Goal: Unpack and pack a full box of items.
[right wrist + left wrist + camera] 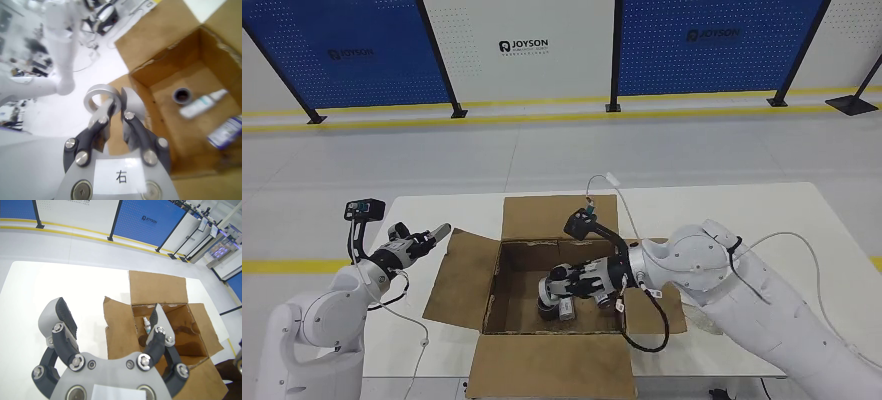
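Note:
An open cardboard box stands mid-table with its flaps spread. My right gripper hangs over its left part, shut on the rim of a silver ring; the same gripper is seen near the box's wall. On the box floor lie a white spray bottle, a small dark roll and a purple-and-white pack. My left gripper is above the bare table left of the box, open and empty. From there the spray bottle shows inside the box.
The white table has free room on both sides of the box. The box's flaps reach toward the front edge and to the left. A white cable trails behind the box.

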Available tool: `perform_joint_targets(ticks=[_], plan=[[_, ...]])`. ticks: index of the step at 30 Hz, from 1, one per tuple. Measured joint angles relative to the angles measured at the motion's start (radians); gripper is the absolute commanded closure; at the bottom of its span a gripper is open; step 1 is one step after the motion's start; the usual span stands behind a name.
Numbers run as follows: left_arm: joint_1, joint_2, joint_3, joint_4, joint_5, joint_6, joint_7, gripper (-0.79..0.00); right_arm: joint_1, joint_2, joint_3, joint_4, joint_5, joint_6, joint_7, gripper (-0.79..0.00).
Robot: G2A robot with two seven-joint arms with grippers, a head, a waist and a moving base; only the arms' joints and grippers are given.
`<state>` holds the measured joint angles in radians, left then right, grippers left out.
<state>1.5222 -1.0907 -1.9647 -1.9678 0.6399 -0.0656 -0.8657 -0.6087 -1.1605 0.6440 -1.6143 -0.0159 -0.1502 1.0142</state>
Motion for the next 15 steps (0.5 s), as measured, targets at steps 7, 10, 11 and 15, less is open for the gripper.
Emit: perform_joint_targets(ticks=[7,10,11,15], plan=[[0.0,0.0,0.0,0.0,0.0,0.0,0.0,-0.785,0.05,-0.04,-0.093,0.05,-0.172,0.046,-0.02,0.0],[0.0,0.0,0.0,0.0,0.0,0.0,0.0,-0.785,0.058,-0.048,-0.107,0.06,-0.195,0.052,-0.016,0.0],[0.0,0.0,0.0,0.0,0.0,0.0,0.0,-0.785,0.058,-0.048,-0.107,0.06,-0.195,0.052,-0.016,0.0],[0.0,0.0,0.0,0.0,0.0,0.0,0.0,-0.785,0.058,-0.047,-0.106,0.059,-0.194,0.051,-0.016,0.0]])
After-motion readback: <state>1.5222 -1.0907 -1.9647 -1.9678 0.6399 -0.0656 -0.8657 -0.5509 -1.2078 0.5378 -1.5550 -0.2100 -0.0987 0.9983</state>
